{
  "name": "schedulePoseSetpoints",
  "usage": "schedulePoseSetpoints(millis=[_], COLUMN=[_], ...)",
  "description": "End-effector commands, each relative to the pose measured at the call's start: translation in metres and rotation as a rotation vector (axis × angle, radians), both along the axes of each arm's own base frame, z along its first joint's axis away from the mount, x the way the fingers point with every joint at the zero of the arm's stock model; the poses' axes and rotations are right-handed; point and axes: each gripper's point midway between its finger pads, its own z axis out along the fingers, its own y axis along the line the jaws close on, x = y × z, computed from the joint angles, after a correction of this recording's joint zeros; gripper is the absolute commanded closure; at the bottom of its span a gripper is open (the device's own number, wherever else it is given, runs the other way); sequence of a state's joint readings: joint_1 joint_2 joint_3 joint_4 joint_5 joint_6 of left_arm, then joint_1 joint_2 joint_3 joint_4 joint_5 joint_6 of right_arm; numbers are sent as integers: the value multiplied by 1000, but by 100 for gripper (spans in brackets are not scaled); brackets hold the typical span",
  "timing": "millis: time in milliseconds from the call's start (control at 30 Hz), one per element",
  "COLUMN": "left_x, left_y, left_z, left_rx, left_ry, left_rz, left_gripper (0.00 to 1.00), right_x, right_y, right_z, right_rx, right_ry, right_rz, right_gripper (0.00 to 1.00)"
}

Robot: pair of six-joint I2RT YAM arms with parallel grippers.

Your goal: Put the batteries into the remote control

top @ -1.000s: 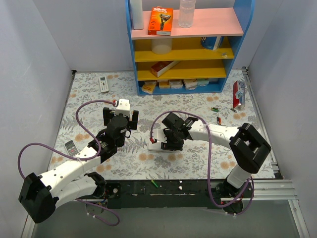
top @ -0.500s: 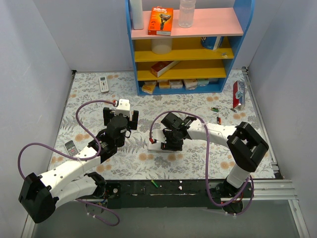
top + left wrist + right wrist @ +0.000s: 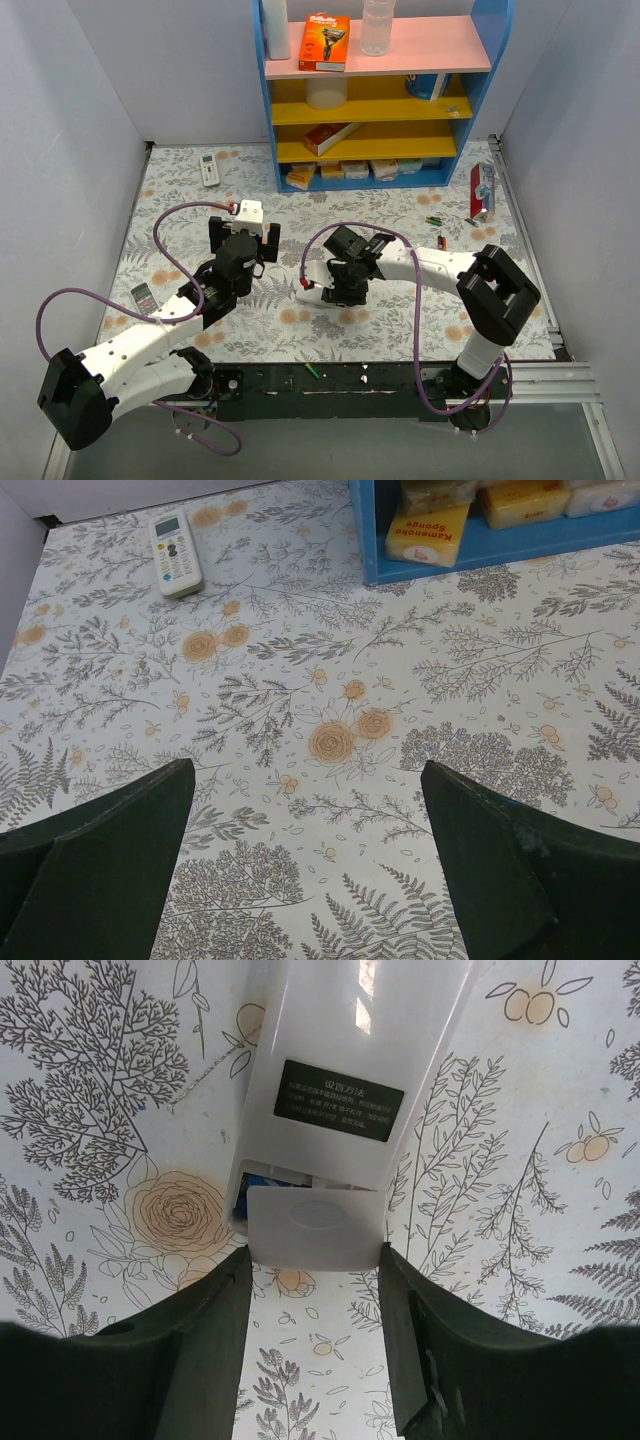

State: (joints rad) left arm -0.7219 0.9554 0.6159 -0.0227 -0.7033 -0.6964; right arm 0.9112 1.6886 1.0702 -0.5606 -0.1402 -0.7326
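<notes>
Clamping remote's battery cover (image 3: 315, 1222) with right tool (image 3: 315, 1252), mid-frame on counter (image 3: 390, 320); blue battery (image 3: 262, 1182) seemingly seated, cover not home. Left tool (image 3: 305, 770) released, empty; spare batteries (image 3: 433, 220) loose, right.

Floral-print desk with small things scattered across it.
The desk (image 3: 400, 320) carries a blue shelf unit (image 3: 372, 181) at its far edge. An all-white remote (image 3: 209, 168) lies near the far left corner and a small dark-faced remote (image 3: 146, 297) at the left. The remote control (image 3: 318, 283) lies back-up near the middle. A few batteries (image 3: 434, 220) lie toward the right, near a red packet (image 3: 481, 188) by the wall.
</notes>
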Motion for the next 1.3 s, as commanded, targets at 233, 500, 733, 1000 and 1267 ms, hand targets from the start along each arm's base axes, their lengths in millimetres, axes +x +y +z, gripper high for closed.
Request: schedulePoseSetpoints(millis=[233, 500, 733, 1000, 1267], left_x=[-1, -1, -1, -1, -1], left_y=[3, 3, 3, 2, -3], left_z=[7, 6, 6, 7, 6], left_rx=[-26, -24, -23, -27, -56], left_ry=[-21, -18, -17, -19, -6], left_rz=[7, 7, 7, 4, -14], left_gripper=[2, 2, 2, 2, 2], right_x=[-9, -12, -7, -6, 15], right_y=[15, 15, 10, 15, 20], right_z=[17, 18, 15, 26, 77], right_rx=[61, 64, 24, 65, 284], right_ry=[45, 66, 53, 56, -62], right_rz=[21, 15, -40, -104, -344], right_gripper=[46, 34, 36, 39, 36])
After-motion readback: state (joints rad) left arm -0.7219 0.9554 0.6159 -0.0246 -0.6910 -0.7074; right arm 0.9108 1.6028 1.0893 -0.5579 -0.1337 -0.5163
